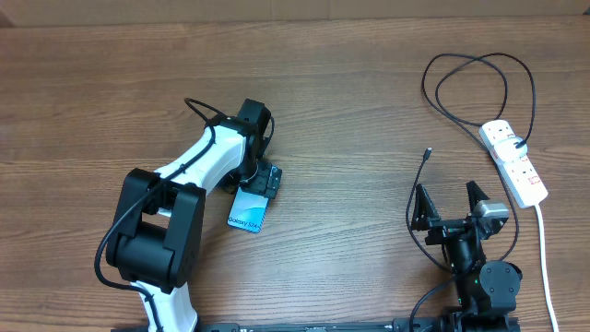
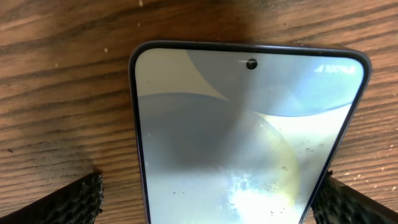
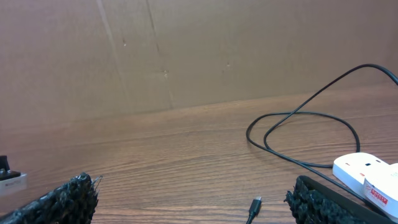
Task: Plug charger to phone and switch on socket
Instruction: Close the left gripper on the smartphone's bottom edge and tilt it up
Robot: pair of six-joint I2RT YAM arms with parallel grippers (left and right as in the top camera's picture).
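Observation:
The phone (image 1: 247, 214) lies flat on the wooden table, blue-teal screen up. My left gripper (image 1: 265, 179) is over its far end, open. In the left wrist view the phone (image 2: 249, 124) lies between the two fingers of the left gripper (image 2: 211, 200); the left finger stands clear of it and the right finger is at its edge. The black charger cable loops at the back right (image 1: 479, 78), and its connector tip (image 1: 429, 152) lies loose on the table. My right gripper (image 1: 450, 201) is open and empty, with the tip (image 3: 255, 204) just ahead of it (image 3: 193, 200). The white socket (image 1: 514, 161) lies at the right.
The socket's white cord (image 1: 544, 249) runs down toward the front edge on the right. The socket's end also shows in the right wrist view (image 3: 367, 177), with the cable loop (image 3: 305, 121) behind it. A brown cardboard wall (image 3: 186, 50) stands at the back.

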